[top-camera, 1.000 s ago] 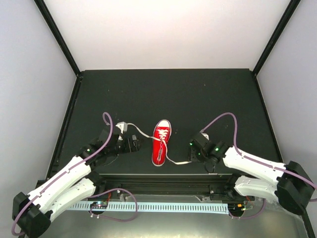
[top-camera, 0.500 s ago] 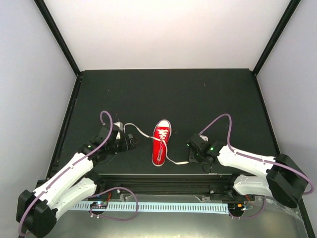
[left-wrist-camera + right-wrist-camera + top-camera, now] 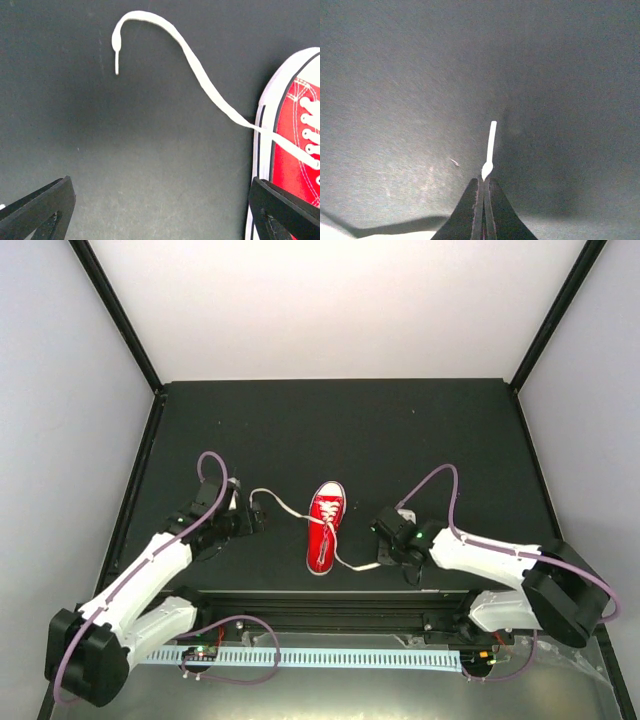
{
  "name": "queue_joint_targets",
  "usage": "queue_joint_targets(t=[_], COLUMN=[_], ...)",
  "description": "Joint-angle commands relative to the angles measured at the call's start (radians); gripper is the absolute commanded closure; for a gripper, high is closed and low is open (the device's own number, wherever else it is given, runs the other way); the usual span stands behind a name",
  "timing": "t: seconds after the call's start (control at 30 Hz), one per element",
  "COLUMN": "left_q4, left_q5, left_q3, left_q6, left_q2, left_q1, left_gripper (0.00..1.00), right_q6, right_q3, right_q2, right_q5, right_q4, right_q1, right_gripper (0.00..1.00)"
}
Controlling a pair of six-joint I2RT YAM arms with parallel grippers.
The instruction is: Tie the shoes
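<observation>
The red shoe [image 3: 325, 525] lies mid-table with its white toe cap pointing away from the arms; the left wrist view shows its side [image 3: 295, 150]. Its left lace [image 3: 275, 502] trails leftward in a curve [image 3: 200, 75] to a free tip. My left gripper [image 3: 258, 518] hovers just left of the shoe, open wide [image 3: 161, 182], with nothing between its fingers [image 3: 42, 210]. The right lace [image 3: 355, 565] runs from the shoe's heel side to my right gripper [image 3: 382, 552], which is shut [image 3: 483, 182] on the lace near its end, and the aglet [image 3: 491, 137] sticks out past the fingertips.
The black mat [image 3: 400, 440] ends at a metal rail [image 3: 330, 595] close behind the shoe's heel. Black frame posts [image 3: 125, 325] and white walls enclose the table at the back and sides.
My right gripper has closed on the right lace's end and edged left. My left gripper has drawn slightly back and left from the shoe, still open.
</observation>
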Motion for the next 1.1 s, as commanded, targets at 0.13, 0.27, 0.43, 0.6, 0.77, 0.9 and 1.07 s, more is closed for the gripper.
queue_joint_targets(t=[0.13,0.27,0.43,0.6,0.77,0.9,1.07], left_q4=[-0.020,-0.044,-0.041,-0.033,-0.032,-0.024,-0.027], left_q5=[-0.065,-0.071,-0.072,-0.065,-0.060,-0.052,-0.074], left_q3=[0.166,0.271,0.359,0.407,0.432,0.446,0.459], left_q6=[0.126,0.173,0.197,0.207,0.215,0.216,0.214], left_q2=[0.200,0.353,0.507,0.627,0.702,0.739,0.783], left_q1=[0.038,0.055,0.073,0.096,0.106,0.106,0.106], left_gripper=[0.20,0.28,0.33,0.33,0.35,0.38,0.40], right_q6=[-0.199,-0.295,-0.345,-0.354,-0.341,-0.344,-0.350], right_q3=[0.281,0.361,0.343,0.281,0.197,0.165,0.131], right_q2=[-0.080,-0.099,-0.107,-0.050,-0.017,0.007,0.018], right_q5=[0.179,0.153,-0.018,-0.105,-0.123,-0.129,-0.136], right_q4=[-0.128,-0.108,-0.019,0.055,0.125,0.145,0.165], right_q1=[-0.100,-0.217,-0.411,-0.437,-0.437,-0.437,-0.437], right_gripper=[0.98,0.98,0.98,0.98,0.98,0.98,0.98])
